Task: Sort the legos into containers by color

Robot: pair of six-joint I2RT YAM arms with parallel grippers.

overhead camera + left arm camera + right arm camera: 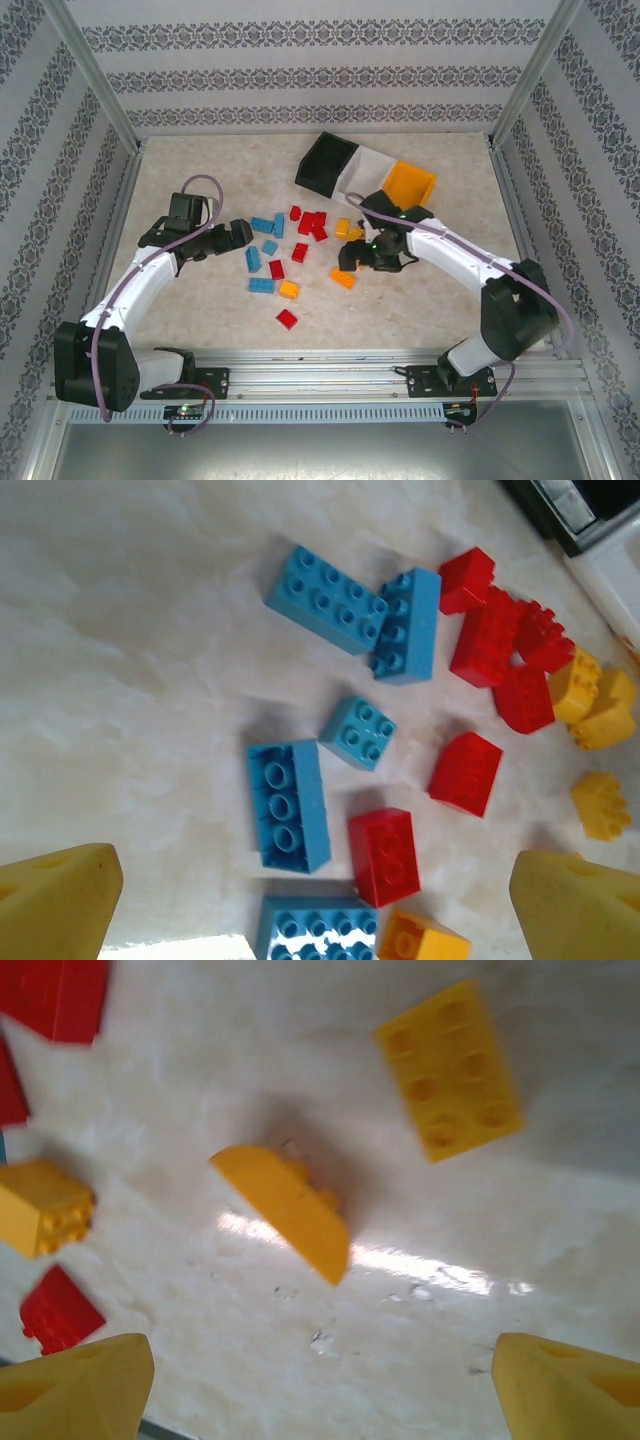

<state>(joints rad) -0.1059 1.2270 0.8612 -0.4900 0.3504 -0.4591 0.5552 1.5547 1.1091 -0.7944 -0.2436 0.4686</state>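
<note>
The sort looks barely begun. The legos [300, 252] lie scattered over the middle of the surface [440, 310], with blue toward the left, red in the centre and yellow toward the right. None can be made out inside a bin, though the top view is too coarse to be sure. The three containers stand in a touching row near the far edge, right of centre. They are the black bin [318, 176], the white bin [375, 158] and the orange bin [400, 190], the last nearest the far right corner.

The step in hand appears to be a pick of a yellow piece. The right gripper [320, 1385] hangs low over the yellow group, its fingers spread wide with bare surface between them and nothing held. Just ahead of it lies a tipped yellow brick [285, 1212], up on an edge. A flat yellow brick [450, 1068] lies beyond it, studs up and apart from it.

The left gripper [315, 905] hovers over the blue bricks [290, 815] at the left of the pile, its fingers likewise wide apart and empty.

As I judge it, the next move calls for the right gripper to come forward and down until its fingers straddle the tipped brick. They should sit square to its long sides so that it does not roll. Then the gripper should close, lift clear and carry toward the far right corner, where the orange bin seems the natural match for yellow. The reach should keep off the red pieces [58, 1310] at its left.
</note>
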